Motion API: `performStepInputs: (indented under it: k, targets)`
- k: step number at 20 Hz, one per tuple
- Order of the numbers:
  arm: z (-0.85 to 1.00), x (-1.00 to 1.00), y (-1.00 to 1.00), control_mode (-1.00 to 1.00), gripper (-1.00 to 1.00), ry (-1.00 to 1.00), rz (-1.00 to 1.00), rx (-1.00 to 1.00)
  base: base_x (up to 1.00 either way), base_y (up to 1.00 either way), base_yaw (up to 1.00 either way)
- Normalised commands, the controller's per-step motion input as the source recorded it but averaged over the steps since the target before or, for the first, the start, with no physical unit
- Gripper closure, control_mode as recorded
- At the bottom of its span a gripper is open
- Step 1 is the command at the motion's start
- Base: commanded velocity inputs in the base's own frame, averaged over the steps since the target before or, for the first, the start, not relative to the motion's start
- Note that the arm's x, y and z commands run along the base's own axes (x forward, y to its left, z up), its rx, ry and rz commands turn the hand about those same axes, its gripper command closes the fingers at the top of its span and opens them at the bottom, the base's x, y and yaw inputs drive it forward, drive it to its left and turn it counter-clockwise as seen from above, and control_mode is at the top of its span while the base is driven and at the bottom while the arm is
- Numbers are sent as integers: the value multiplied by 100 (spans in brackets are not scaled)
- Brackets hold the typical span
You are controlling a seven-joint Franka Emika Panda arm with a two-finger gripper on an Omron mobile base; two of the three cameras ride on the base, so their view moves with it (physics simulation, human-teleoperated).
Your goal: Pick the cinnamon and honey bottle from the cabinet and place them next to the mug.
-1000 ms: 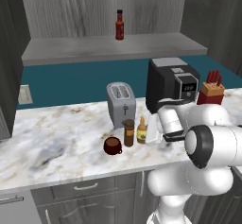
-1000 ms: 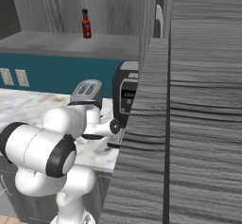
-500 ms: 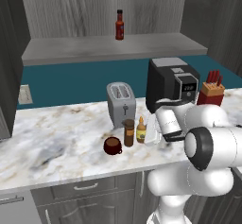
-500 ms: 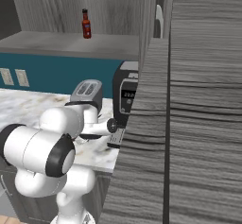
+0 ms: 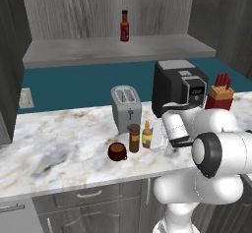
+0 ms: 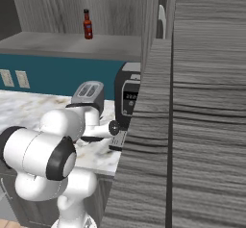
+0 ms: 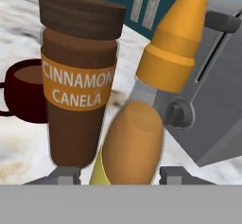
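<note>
Jaws spread either side of the small amber honey bottle (image 7: 142,138), no pinch; careless withdrawal could topple it against the brown cylindrical cinnamon jar (image 7: 78,81).

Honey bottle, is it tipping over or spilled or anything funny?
Nothing looks wrong. The honey bottle stands upright on the counter beside the cinnamon, near the mug. Nothing is spilled.

toaster (image 5: 126,108) crowds behind cinnamon (image 5: 134,137) and honey bottle (image 5: 146,135); bare counter (image 5: 59,143) lies left of mug (image 5: 117,151).
</note>
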Motion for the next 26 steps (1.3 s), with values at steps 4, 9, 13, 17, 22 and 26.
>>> performStepInputs:
  k: [4, 9, 13, 17, 22, 26]
  targets:
    - [0, 0, 0, -100, -100, 0, 0, 0, 0, 0, 0]
    - [0, -8, 0, -100, -100, -4, 0, 0, 0, 0, 0]
    - [0, -29, -10, -100, -100, -12, 0, 0, 0, 0, 0]
    - [0, -31, -13, -100, -100, -11, 0, 0, 0, 0, 0]
    - [7, -28, -19, -100, -100, -13, 0, 0, 0, 0, 0]
    - [52, -15, -30, -100, -100, -13, -1, 4, 0, 0, 0]
